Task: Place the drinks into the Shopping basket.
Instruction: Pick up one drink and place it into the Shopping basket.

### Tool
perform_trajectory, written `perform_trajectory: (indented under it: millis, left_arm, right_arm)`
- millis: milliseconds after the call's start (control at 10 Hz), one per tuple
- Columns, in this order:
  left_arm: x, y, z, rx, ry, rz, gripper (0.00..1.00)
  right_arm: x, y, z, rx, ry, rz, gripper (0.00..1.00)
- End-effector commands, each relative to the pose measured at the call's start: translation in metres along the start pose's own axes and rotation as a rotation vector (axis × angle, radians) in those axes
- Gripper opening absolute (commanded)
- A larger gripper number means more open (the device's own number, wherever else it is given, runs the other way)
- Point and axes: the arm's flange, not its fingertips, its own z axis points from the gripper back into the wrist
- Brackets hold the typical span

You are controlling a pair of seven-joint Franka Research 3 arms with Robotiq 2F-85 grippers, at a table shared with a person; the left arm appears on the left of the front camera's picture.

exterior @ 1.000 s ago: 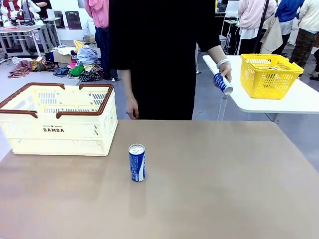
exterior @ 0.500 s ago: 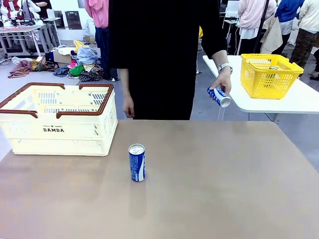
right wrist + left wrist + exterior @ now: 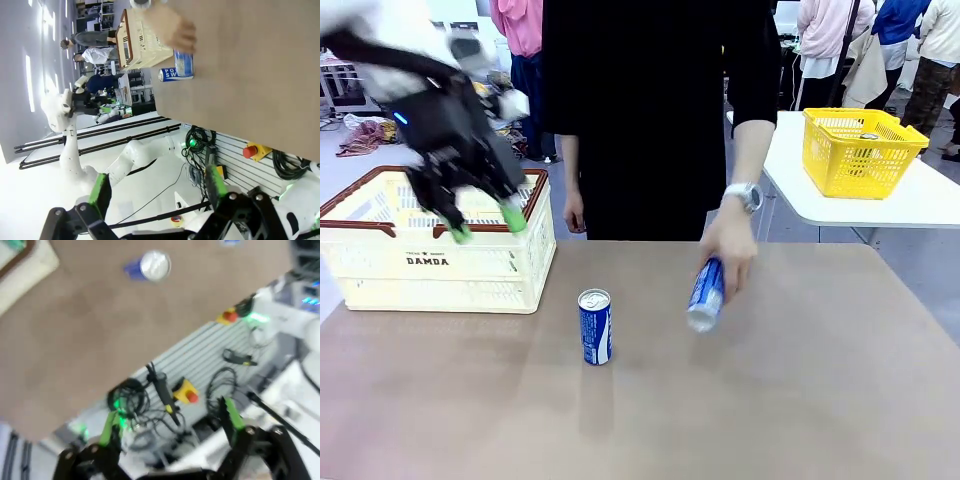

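From my station, the left gripper (image 3: 486, 224) hangs blurred over the front rim of the Shopping basket (image 3: 380, 265), its 2 green-padded fingers spread apart with nothing between them; its wrist view shows the same gap (image 3: 170, 410). The right gripper (image 3: 157, 185) is also spread wide and empty, held off past the table's near edge. The cream basket sits at the left rear of the table (image 3: 800, 400). 1 blue can (image 3: 595, 327) stands upright near the middle, just right of the basket. The person's hand (image 3: 730, 245) holds a second blue can (image 3: 706, 295) tilted, silver end down by the tabletop; I cannot tell if it touches. A yellow basket (image 3: 860, 150) sits on a white side table behind.
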Motion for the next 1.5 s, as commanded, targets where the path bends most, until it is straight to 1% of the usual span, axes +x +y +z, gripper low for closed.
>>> perform_trajectory:
  millis: [0, 100, 200, 300, 400, 500, 600, 700, 800, 900, 1000, 1100, 1200, 1300, 1400]
  left_arm:
    - [-0.015, 0.0, -0.048, 0.053, -0.103, -0.024, 1.0]
    - [-0.019, -0.015, -0.075, 0.006, -0.175, -0.032, 1.0]
    - [-0.013, -0.021, -0.103, -0.015, -0.271, -0.013, 1.0]
    - [-0.001, -0.013, -0.119, 0.025, -0.28, -0.028, 1.0]
    - [0.014, 0.019, -0.073, -0.078, -0.17, 0.081, 1.0]
    - [0.014, 0.068, 0.002, -0.186, -0.106, 0.146, 1.0]
    - [-0.009, 0.122, 0.072, -0.277, -0.158, 0.178, 1.0]
    - [-0.038, 0.18, 0.122, -0.339, -0.221, 0.223, 1.0]
    - [-0.051, 0.222, 0.14, -0.386, -0.241, 0.273, 1.0]
    - [-0.053, 0.256, 0.143, -0.422, -0.264, 0.346, 1.0]
    - [-0.059, 0.281, 0.143, -0.463, -0.28, 0.384, 1.0]
    - [-0.075, 0.302, 0.145, -0.518, -0.318, 0.366, 1.0]
    - [-0.095, 0.328, 0.149, -0.581, -0.386, 0.399, 1.0]
    - [-0.107, 0.342, 0.15, -0.626, -0.426, 0.443, 1.0]
    - [-0.112, 0.344, 0.149, -0.637, -0.439, 0.465, 1.0]
  right_arm:
    - [-0.003, 0.001, 0.005, -0.01, 0.013, 0.015, 1.0]
    - [-0.003, 0.001, 0.005, -0.01, 0.013, 0.015, 1.0]
    - [-0.003, 0.001, 0.005, -0.01, 0.013, 0.015, 1.0]
    - [-0.003, 0.001, 0.005, -0.01, 0.013, 0.015, 1.0]
    - [-0.003, 0.001, 0.005, -0.01, 0.013, 0.015, 1.0]
    - [-0.003, 0.001, 0.005, -0.01, 0.013, 0.015, 1.0]
    - [-0.003, 0.001, 0.005, -0.01, 0.013, 0.015, 1.0]
    - [-0.003, 0.001, 0.005, -0.01, 0.013, 0.015, 1.0]
    - [-0.003, 0.001, 0.005, -0.01, 0.013, 0.015, 1.0]
    - [-0.003, 0.001, 0.005, -0.01, 0.013, 0.015, 1.0]
    - [-0.003, 0.001, 0.005, -0.01, 0.013, 0.015, 1.0]
    - [-0.003, 0.001, 0.005, -0.01, 0.013, 0.015, 1.0]
    - [-0.003, 0.001, 0.005, -0.01, 0.013, 0.015, 1.0]
    - [-0.003, 0.001, 0.005, -0.01, 0.013, 0.015, 1.0]
    - [-0.003, 0.001, 0.005, -0.01, 0.013, 0.015, 1.0]
